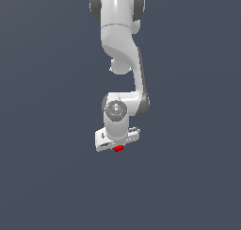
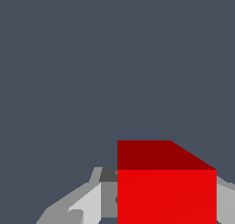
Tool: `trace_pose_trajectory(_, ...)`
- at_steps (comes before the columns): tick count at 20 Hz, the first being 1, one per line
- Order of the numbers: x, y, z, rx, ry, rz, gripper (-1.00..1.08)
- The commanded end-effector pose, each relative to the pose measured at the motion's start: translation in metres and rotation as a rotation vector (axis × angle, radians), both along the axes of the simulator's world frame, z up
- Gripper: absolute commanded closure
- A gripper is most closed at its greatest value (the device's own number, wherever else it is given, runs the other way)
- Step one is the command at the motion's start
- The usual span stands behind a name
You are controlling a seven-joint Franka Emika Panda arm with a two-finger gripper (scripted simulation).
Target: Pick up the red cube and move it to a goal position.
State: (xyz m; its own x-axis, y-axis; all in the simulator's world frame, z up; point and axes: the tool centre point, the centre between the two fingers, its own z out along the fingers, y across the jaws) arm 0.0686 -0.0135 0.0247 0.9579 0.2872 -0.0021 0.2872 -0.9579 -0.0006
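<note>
Red, bright and unmistakable: the red cube [image 1: 118, 149] sits right at the bottom of the white claw [image 1: 117, 148] in the exterior view, peeking out below the claw's pale body. Tiny thing, far smaller than the hardware above it. The white Panda arm [image 1: 123, 45] comes down from the top of that view, bends through a grey-capped joint, and points its wrist straight down, with the claw body tilted a little, lower toward the exterior view's left.

Now the wrist view, and the cube [image 2: 166, 195] is huge here, filling the lower part of the picture, lit face bright red, its upper face a darker red. Grey and white fingers [image 2: 89, 202] flank it: one plainly shows against one side of the cube, and a pale sliver of the other shows at the cube's far edge. So the claw is clamped on the cube, fingers pressed to its opposite sides.

All around is flat slate-blue backdrop [image 1: 47, 130], the same in both views, with no edge or surface line to read. Whether the cube is resting on something or lifted clear, I cannot tell; there is no shadow beneath it that settles the matter.
</note>
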Motion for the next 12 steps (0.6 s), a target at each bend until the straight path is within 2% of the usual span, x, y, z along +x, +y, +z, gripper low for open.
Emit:
trace_pose_trajectory(1, -0.001, 0.0, 0.007, 0.0, -0.002, 0.0, 1.08)
trace_pose_trajectory(7, -0.006, -0.002, 0.039, 0.0, -0.002, 0.0, 1.08)
trace_pose_trajectory(12, -0.014, -0.004, 0.081, 0.0, -0.002, 0.0, 1.08)
